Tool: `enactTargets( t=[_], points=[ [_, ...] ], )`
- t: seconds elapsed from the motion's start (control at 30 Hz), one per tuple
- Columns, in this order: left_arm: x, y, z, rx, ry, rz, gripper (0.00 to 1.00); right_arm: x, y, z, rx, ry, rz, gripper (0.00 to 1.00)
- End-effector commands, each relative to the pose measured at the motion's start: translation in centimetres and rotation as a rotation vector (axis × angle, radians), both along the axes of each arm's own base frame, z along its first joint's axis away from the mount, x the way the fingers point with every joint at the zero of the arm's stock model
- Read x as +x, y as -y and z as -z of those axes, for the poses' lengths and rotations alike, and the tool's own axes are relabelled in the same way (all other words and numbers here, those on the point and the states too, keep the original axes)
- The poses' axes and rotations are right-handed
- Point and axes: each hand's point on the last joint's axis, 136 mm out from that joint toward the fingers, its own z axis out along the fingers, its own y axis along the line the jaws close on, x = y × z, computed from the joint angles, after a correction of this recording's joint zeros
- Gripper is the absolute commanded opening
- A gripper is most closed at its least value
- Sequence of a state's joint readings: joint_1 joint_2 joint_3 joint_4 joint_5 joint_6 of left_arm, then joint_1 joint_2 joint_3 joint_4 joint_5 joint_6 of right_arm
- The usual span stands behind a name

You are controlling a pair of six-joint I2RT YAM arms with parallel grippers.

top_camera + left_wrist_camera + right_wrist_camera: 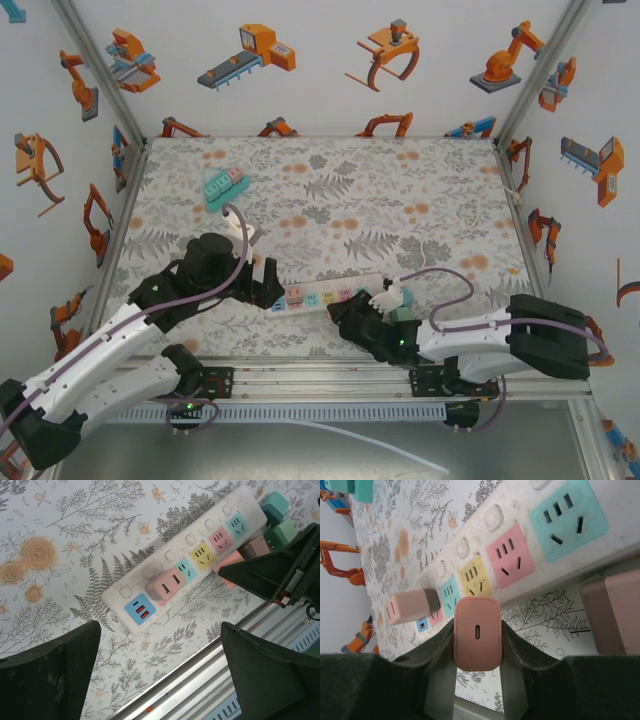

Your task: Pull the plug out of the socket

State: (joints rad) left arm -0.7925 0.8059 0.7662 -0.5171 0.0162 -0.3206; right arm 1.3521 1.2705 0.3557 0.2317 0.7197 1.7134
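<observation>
Hovering with fingers wide apart, the left hand [160, 680] frames the pink plug [166, 584] seated in the power strip [240, 505] on the tabletop [60, 595]; it should close on the plug's sides and lift straight up. The right hand [477, 647] is clamped on a loose pink adapter [477, 625] beside the strip, so nothing pins the strip down and it may lift too.

The right gripper [477, 647] is clamped on a pink plug [477, 625], with a dark finger pressing each side. It holds the plug just beside the near long edge of the white power strip [620, 545]. Along the strip, a teal socket [568, 519], a pink socket [510, 556] and a yellow socket [475, 575] stand bare, and a second pink plug [407, 607] sits plugged in beyond them.
</observation>
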Motion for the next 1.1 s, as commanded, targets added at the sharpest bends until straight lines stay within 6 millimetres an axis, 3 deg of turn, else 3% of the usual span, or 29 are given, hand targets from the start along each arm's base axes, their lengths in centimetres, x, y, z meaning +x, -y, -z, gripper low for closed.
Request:
enactTargets(
  t=[0.0,0.13,0.33,0.57,0.83,1.0,1.07],
  points=[
    [-0.2,-0.3,0.7,0.026,-0.005,0.003,0.97,0.1,1.3,1.2,-0.007,-0.009,0.067,0.12],
    [-0.2,-0.3,0.9,0.03,-0.01,0.0,0.97,-0.1,1.2,1.6,-0.009,-0.032,0.075,0.14],
    [-0.3,-0.6,1.0,0.026,-0.012,-0.012,0.97,-0.5,2.6,3.1,-0.005,-0.083,0.138,0.24],
    [-0.2,-0.7,1.2,0.029,-0.014,-0.025,0.97,-0.6,3.0,2.9,-0.036,-0.093,0.146,0.42],
    [-0.3,-0.9,1.3,0.025,-0.019,-0.032,0.97,-1.1,3.8,3.0,-0.02,-0.145,0.177,0.49],
    [-0.3,-1.1,1.2,0.018,-0.014,-0.044,0.97,-1.5,4.3,2.0,-0.032,-0.164,0.173,0.55],
    [-0.3,-1.1,1.3,0.018,-0.012,-0.048,0.97,-1.6,4.9,1.7,-0.043,-0.169,0.172,0.65]
  ],
)
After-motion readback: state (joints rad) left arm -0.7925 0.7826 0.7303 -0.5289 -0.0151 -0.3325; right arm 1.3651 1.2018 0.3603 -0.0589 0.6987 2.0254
